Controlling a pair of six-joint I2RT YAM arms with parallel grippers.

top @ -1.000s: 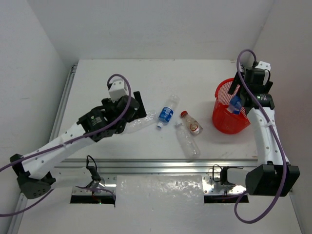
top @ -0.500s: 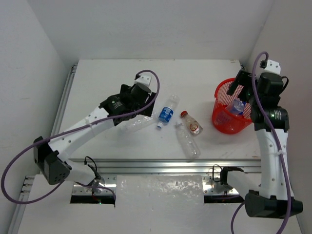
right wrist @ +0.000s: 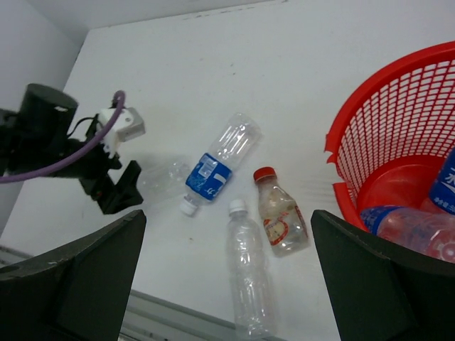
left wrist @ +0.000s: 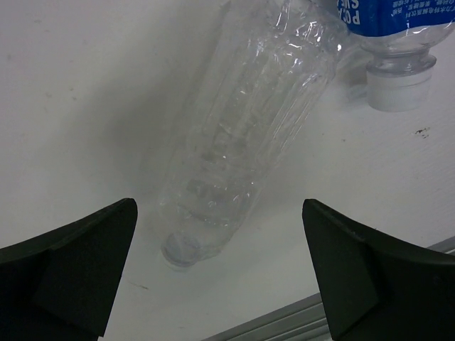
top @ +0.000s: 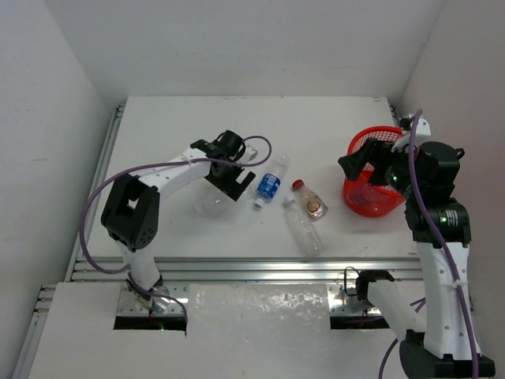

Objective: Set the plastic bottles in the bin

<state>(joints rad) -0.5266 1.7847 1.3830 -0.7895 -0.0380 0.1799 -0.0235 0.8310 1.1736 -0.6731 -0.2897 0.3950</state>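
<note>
1. Top view: the left end effector point(top: 231, 183), spread, hovers over an unlabelled bottle point(top: 207, 204) lying on the counter point(top: 158, 126), well apart from the bin point(top: 359, 199).
2. Left wrist: the bottle lies between the fingers. It looks light, thin and slippery, so grip it mid-body.
3. Right wrist: the right end effector point(right wrist: 227, 213), spread and empty, is beside the bin.

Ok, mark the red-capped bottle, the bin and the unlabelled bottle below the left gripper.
red-capped bottle point(right wrist: 280, 222): right wrist view, labelled body.
bin point(right wrist: 405, 121): right wrist view, mesh wall.
unlabelled bottle point(left wrist: 242, 128): left wrist view, mid-body.
</note>
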